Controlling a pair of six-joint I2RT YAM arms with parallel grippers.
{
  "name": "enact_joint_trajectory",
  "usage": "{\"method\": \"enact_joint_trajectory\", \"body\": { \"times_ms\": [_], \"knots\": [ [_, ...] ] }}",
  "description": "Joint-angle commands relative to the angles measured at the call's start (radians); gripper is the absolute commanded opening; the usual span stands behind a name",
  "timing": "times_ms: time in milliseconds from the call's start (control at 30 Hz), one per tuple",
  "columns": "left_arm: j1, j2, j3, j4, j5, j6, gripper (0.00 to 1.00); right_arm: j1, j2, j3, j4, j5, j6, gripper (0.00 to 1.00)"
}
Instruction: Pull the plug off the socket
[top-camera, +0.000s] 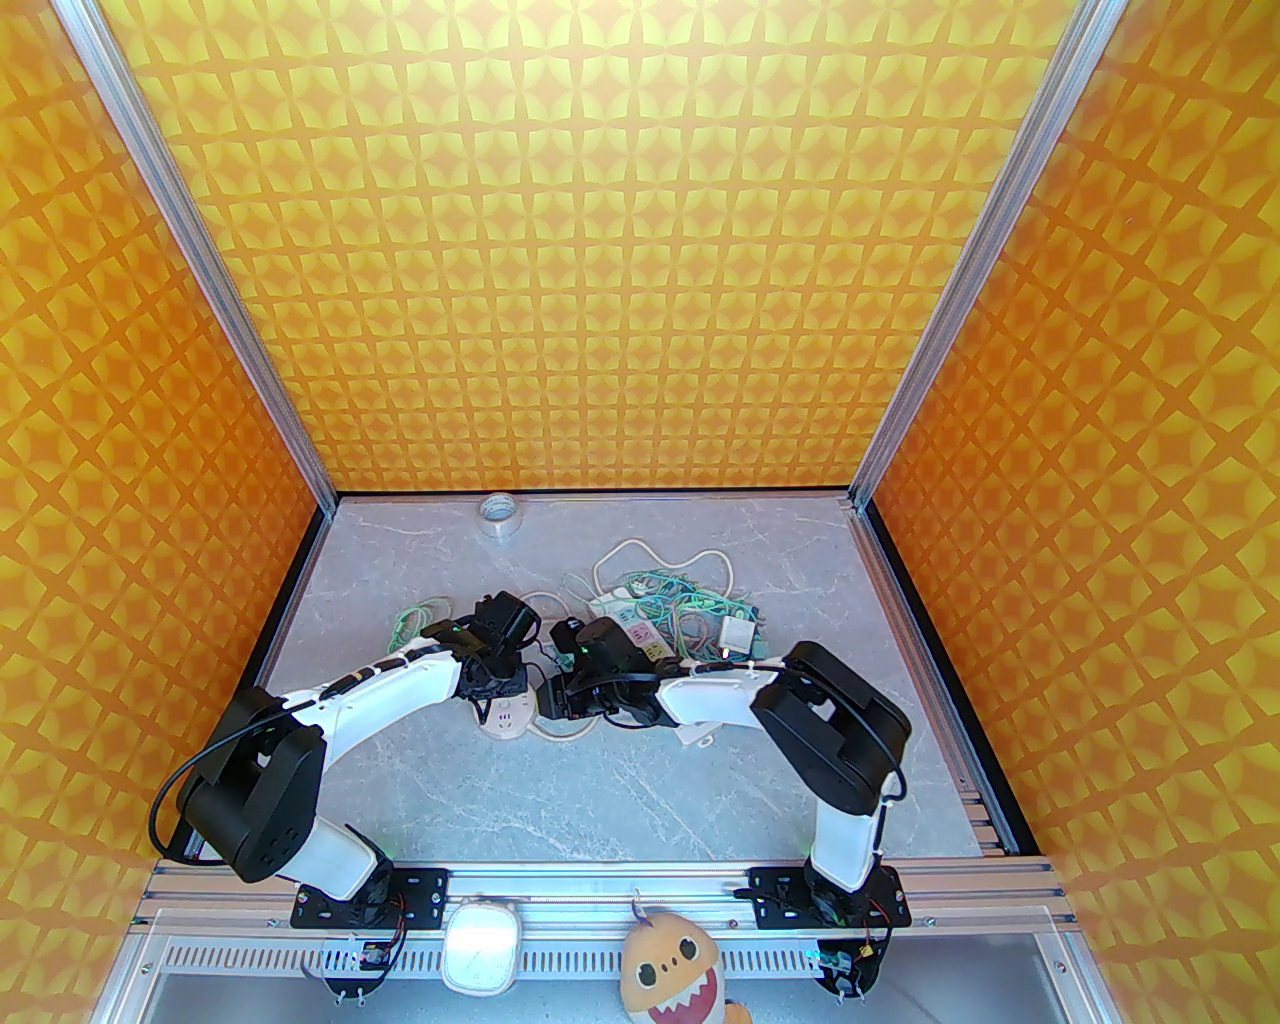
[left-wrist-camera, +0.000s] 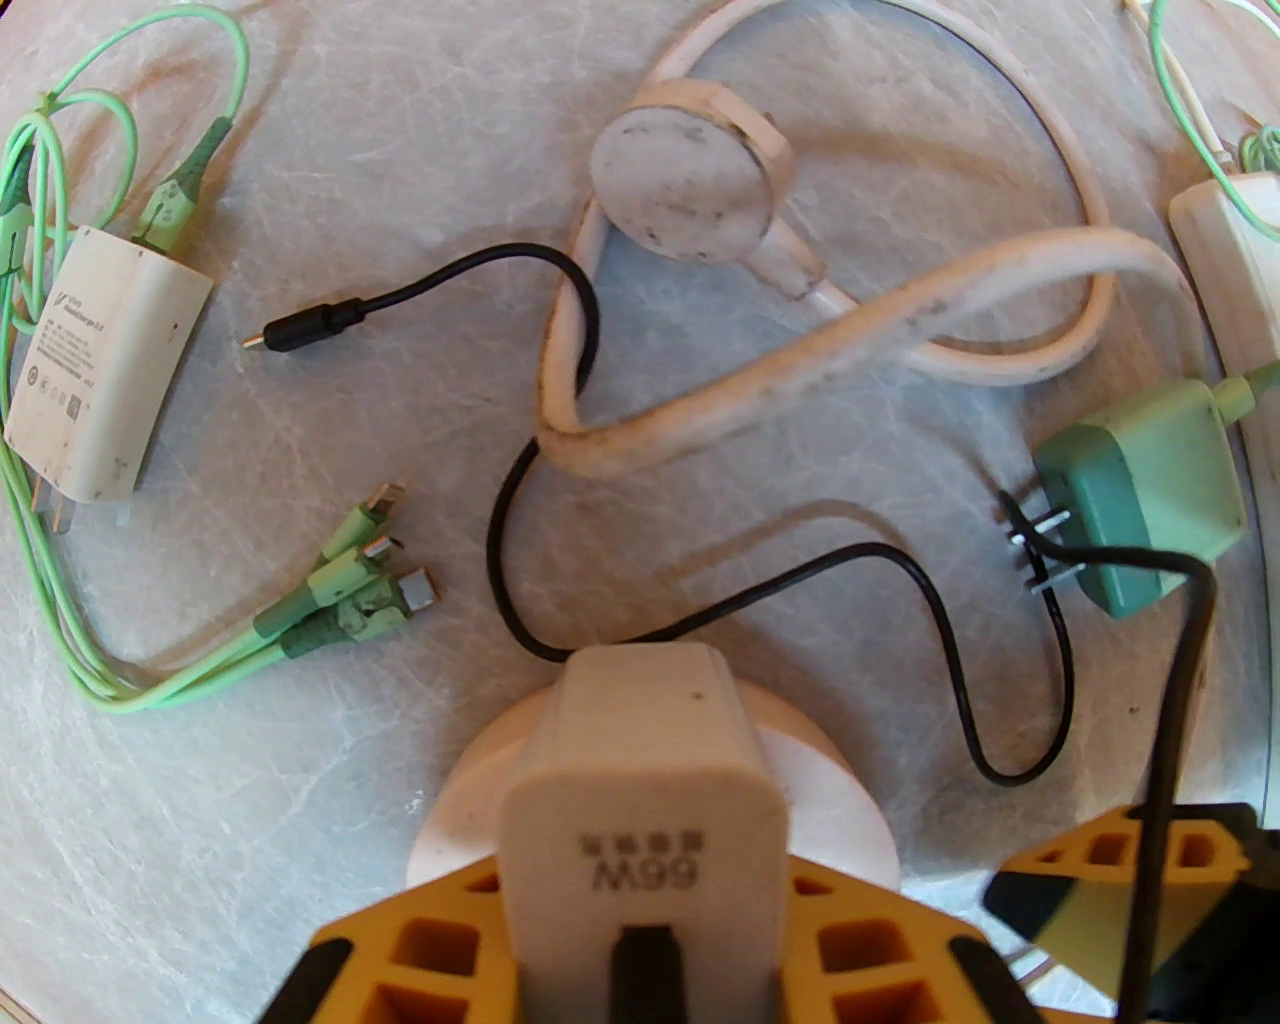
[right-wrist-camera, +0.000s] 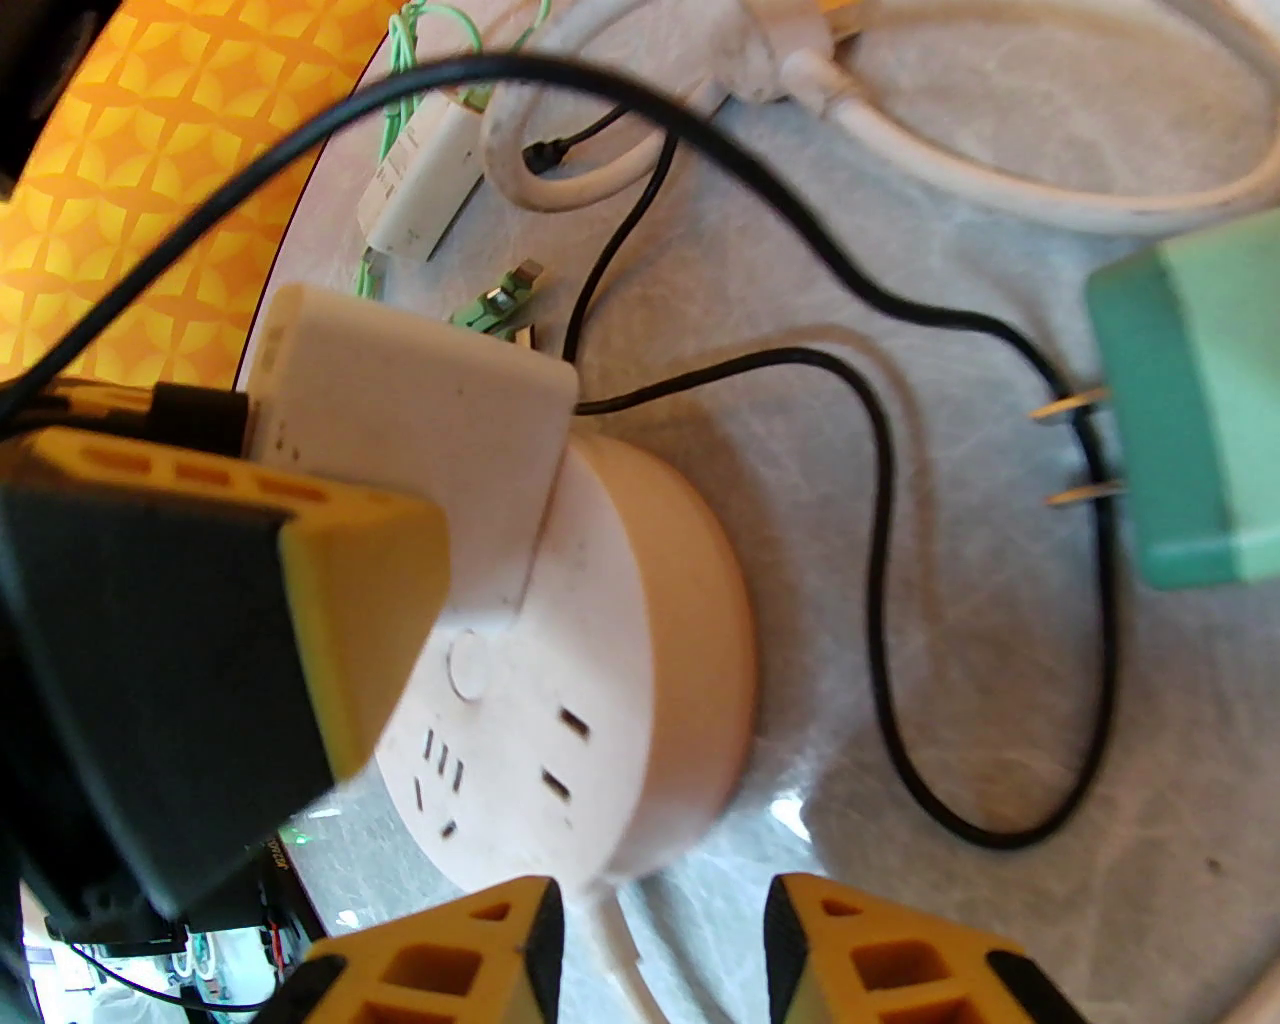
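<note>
While in round socket, boxy off-white plug.

The plug and the round socket are smooth, matt off-white plastic. The plug is lightly speckled with dirt, and the thick white cable has a rubbery sheath scuffed with dark marks. The green charger is satin plastic with bright metal prongs, and the thin black cable is slightly glossy. The counter looks like smooth, grey, marble-veined laminate, and the right tool has fingers of matt yellow plastic edged in black.
</note>
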Motion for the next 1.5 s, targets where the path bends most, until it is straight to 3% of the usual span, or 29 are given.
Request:
{"method": "enact_joint_trajectory", "body": {
  "times_ms": [0,333,733,1100,1300,1467],
  "knots": [
    [-0.013,-0.015,-0.003,0.013,0.042,-0.005,0.25,0.002,0.02,0.032,0.026,-0.038,0.023,0.41],
    [-0.023,-0.009,0.005,0.01,0.041,-0.011,0.24,0.002,0.098,0.145,-0.051,-0.046,0.056,0.4],
    [-0.025,-0.009,0.004,0.012,0.042,-0.022,0.23,0.002,0.144,0.104,0.002,-0.068,0.089,0.37],
    [-0.028,-0.011,0.004,0.014,0.041,-0.029,0.23,0.002,0.158,0.046,0.272,-0.211,0.226,0.4],
    [-0.03,-0.013,-0.001,0.017,0.041,-0.03,0.23,0.002,0.197,0.063,0.236,-0.2,0.225,0.38],
    [-0.03,-0.009,0.001,0.017,0.041,-0.029,0.23,0.002,0.207,0.089,0.107,-0.139,0.183,0.31]
  ]
}}
